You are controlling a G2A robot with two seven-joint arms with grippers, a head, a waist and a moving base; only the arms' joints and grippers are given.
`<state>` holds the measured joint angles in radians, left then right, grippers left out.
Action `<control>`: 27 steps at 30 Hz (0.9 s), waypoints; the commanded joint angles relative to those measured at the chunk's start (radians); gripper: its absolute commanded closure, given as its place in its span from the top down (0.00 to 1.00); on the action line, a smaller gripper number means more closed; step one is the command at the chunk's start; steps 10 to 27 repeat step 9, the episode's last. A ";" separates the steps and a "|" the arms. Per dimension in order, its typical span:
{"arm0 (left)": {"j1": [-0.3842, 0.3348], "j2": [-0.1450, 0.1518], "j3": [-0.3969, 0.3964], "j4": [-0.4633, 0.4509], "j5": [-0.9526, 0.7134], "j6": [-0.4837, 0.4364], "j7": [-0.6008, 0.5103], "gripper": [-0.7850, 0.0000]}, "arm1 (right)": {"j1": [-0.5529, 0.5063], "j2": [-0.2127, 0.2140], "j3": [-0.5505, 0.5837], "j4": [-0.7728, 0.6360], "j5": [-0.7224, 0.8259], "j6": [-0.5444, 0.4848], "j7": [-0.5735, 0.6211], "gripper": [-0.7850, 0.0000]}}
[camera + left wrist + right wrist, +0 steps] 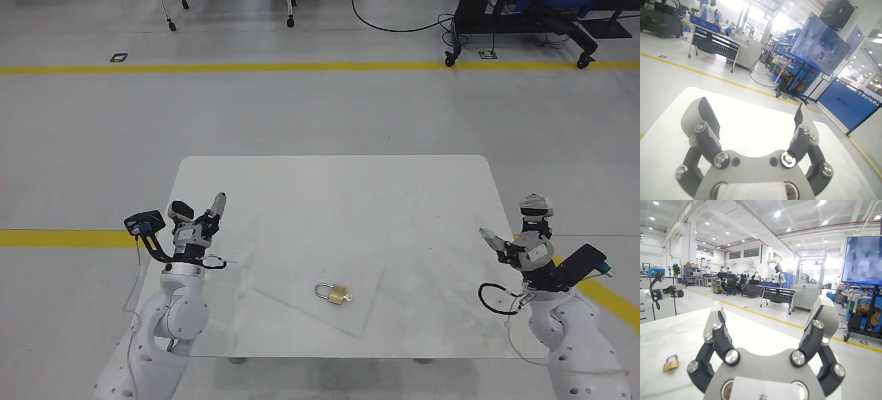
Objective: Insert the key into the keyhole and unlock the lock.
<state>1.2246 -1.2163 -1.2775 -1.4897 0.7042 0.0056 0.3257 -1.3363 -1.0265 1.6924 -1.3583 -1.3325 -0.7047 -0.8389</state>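
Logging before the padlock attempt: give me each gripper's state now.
Left gripper: open, holding nothing.
Right gripper: open, holding nothing.

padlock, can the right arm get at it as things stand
Probably yes. The padlock lies flat in the open on the table, and only bare tabletop lies between it and the right gripper, which is open. Whether the arm stretches that far is a guess.
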 commanded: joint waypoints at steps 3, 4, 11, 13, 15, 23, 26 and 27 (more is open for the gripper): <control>0.000 0.000 0.000 0.000 0.004 0.000 0.000 1.00 | 0.000 0.000 0.000 0.000 0.001 -0.001 0.002 1.00; 0.000 0.000 0.001 -0.001 0.004 0.000 0.000 1.00 | 0.000 0.000 0.000 0.000 0.001 -0.001 0.002 1.00; 0.023 0.003 -0.014 -0.014 0.031 -0.001 -0.015 1.00 | -0.018 -0.006 -0.005 -0.020 0.001 0.031 0.040 1.00; 0.023 0.003 -0.014 -0.014 0.031 -0.001 -0.015 1.00 | -0.018 -0.006 -0.005 -0.020 0.001 0.031 0.040 1.00; 0.023 0.003 -0.014 -0.014 0.031 -0.001 -0.015 1.00 | -0.018 -0.006 -0.005 -0.020 0.001 0.031 0.040 1.00; 0.023 0.003 -0.014 -0.014 0.031 -0.001 -0.015 1.00 | -0.018 -0.006 -0.005 -0.020 0.001 0.031 0.040 1.00; 0.023 0.003 -0.014 -0.014 0.031 -0.001 -0.015 1.00 | -0.018 -0.006 -0.005 -0.020 0.001 0.031 0.040 1.00; 0.023 0.003 -0.014 -0.014 0.031 -0.001 -0.015 1.00 | -0.018 -0.006 -0.005 -0.020 0.001 0.031 0.040 1.00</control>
